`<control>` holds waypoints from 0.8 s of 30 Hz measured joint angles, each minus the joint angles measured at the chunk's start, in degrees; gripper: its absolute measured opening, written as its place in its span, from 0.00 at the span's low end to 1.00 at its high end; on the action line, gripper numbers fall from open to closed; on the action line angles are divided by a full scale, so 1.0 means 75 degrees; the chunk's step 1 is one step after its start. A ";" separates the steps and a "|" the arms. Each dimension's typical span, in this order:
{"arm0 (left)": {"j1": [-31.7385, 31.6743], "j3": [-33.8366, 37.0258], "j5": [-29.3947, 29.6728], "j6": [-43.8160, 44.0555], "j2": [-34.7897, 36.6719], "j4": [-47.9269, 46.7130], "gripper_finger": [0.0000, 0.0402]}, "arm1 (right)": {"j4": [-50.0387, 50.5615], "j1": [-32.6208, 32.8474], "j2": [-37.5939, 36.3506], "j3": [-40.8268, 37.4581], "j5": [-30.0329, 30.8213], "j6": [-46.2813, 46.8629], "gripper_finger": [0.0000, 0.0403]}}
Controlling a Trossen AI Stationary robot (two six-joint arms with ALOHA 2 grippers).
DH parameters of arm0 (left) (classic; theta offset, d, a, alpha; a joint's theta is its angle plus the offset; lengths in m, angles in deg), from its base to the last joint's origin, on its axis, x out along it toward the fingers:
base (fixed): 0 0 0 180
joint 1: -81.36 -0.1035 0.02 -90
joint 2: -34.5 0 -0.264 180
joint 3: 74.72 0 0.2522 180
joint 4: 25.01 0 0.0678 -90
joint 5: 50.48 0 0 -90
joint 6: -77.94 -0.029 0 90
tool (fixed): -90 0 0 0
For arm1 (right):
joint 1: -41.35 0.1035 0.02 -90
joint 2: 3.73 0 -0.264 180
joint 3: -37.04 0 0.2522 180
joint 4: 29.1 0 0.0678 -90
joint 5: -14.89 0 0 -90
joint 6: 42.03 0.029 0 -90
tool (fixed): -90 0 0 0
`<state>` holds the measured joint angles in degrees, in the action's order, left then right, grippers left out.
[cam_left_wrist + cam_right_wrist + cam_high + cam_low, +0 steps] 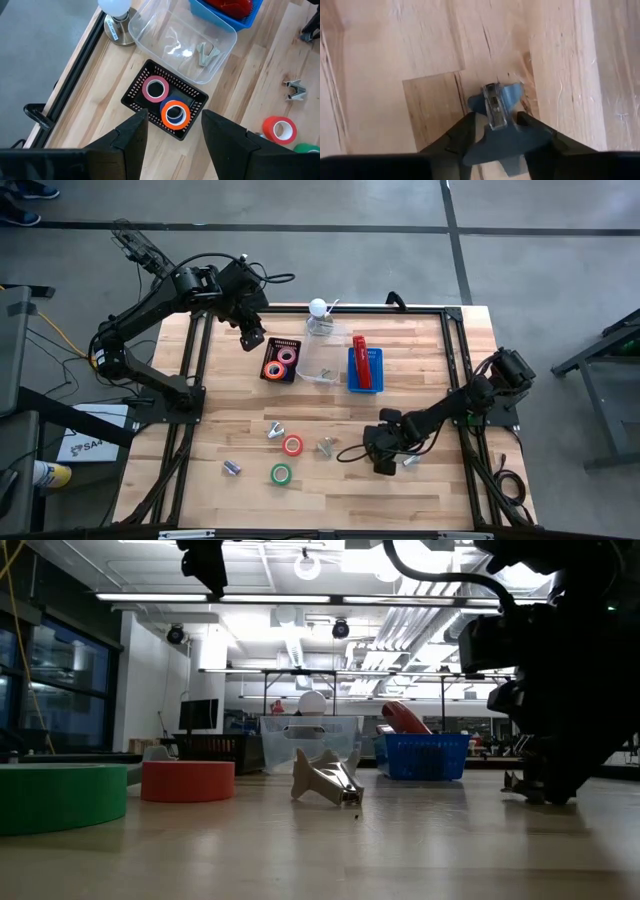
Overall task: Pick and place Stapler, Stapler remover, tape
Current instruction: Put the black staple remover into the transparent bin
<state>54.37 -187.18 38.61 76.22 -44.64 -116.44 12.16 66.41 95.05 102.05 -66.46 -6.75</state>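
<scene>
Left to right. The left gripper hangs above the black mesh basket at the table's far left-centre, jaws part open and holding nothing. That basket holds a pink tape roll and an orange tape roll. Just beside it stands a clear plastic tub with one staple remover inside. Next, the blue tray carries the red stapler.

On the bare table near its front lie a red-orange tape roll, a green tape roll and several loose staple removers, unsorted.

The right gripper is low at the table's right front, jaws narrowed around a blue staple remover resting on the wood.

Judgement: the step in hand is the pick of this remover. Next it would need lifting clear and carrying to the clear tub. The stapler appears done; two rolls remain.
</scene>
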 joint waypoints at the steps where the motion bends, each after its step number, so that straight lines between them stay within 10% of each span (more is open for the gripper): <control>1: 0.0000 0.0000 -0.0002 0.0000 0.0001 0.0000 0.45 | 0.0009 -0.0003 -0.0003 0.0003 0.0001 0.0029 0.30; 24: 0.0003 0.0000 0.0005 -0.0132 -0.0002 0.0006 0.45 | -0.0546 -0.1545 -0.1814 -0.0003 0.0378 -0.0353 0.29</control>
<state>54.39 -187.18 38.65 75.24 -44.65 -116.39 8.06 54.82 81.45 102.03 -63.62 -9.40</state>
